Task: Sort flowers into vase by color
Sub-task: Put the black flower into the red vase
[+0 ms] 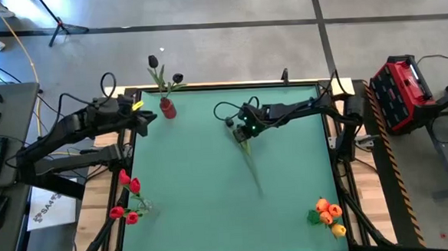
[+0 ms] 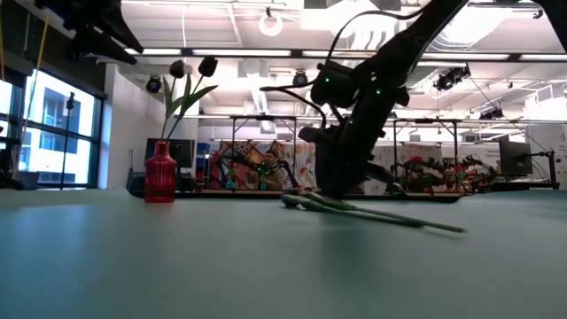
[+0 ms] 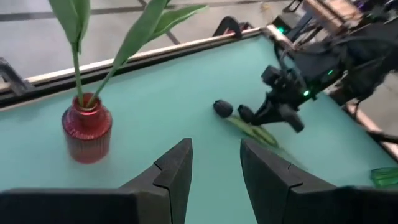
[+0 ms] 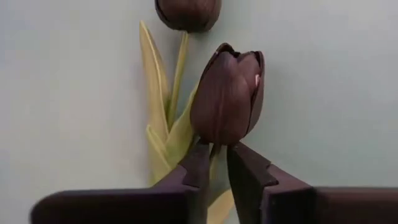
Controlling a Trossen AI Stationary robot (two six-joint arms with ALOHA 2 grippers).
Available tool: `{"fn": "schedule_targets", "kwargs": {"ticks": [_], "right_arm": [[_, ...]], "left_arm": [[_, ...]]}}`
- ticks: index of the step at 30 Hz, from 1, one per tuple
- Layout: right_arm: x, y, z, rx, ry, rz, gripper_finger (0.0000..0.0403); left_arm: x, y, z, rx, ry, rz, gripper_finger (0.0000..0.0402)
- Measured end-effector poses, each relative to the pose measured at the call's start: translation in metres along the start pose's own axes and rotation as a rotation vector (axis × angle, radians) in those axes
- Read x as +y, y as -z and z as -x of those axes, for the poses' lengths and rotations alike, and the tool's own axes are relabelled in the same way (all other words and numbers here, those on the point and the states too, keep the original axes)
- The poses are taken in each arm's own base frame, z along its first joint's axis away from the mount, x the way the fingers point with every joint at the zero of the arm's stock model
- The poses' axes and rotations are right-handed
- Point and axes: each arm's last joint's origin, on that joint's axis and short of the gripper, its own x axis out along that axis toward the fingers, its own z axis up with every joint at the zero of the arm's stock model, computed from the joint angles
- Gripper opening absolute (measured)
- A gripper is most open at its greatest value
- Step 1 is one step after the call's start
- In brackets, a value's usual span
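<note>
A black tulip (image 4: 227, 99) fills the right wrist view, the right gripper (image 4: 213, 163) pinched nearly shut on its stem. It lies mid-table on the green table (image 1: 204, 180). At 11 o'clock a red vase (image 1: 167, 108) holds black tulips; the left gripper (image 3: 214, 174) hovers nearby, open, empty. Red tulips (image 1: 126, 200) sit at 8, orange ones (image 1: 328, 214) at 4.

Black tulip (image 4: 227, 96), green stem; red vase (image 1: 167, 108); teal table (image 1: 212, 187).
</note>
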Motion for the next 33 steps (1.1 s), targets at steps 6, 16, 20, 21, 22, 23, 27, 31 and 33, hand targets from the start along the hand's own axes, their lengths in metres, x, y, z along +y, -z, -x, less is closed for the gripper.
{"fn": "schedule_targets", "kwargs": {"ticks": [6,16,20,21,22,23,27,31,33], "right_arm": [[0.002,0.0,0.002,0.024,-0.047,0.024,0.0005],[0.029,-0.009,0.045,-0.174,-0.193,0.065,0.0001],[0.05,-0.017,0.075,-0.392,-0.33,0.114,0.0001],[0.057,-0.018,0.082,-0.457,-0.365,0.137,0.0001],[0.063,-0.018,0.087,-0.518,-0.393,0.163,0.0001],[0.069,-0.018,0.092,-0.578,-0.42,0.19,0.0001],[0.088,-0.014,0.104,-0.739,-0.491,0.268,0.0],[0.102,-0.008,0.114,-0.856,-0.554,0.302,0.0],[0.108,-0.006,0.12,-0.892,-0.585,0.326,0.0]], "left_arm": [[-0.001,0.001,-0.007,0.053,-0.006,0.008,0.0122],[-0.007,0.001,-0.013,0.112,0.07,0.026,0.0122],[-0.012,-0.001,-0.012,0.07,0.1,0.063,0.0122],[-0.013,-0.003,-0.012,0.05,0.109,0.064,0.0122],[-0.016,-0.004,-0.012,0.028,0.121,0.062,0.0122],[-0.018,-0.006,-0.011,0.004,0.135,0.06,0.0122],[-0.03,-0.011,-0.008,-0.096,0.204,0.007,0.0122],[-0.041,-0.01,-0.004,-0.142,0.252,-0.015,0.0122],[-0.047,-0.009,-0.003,-0.147,0.288,-0.025,0.0122]]}}
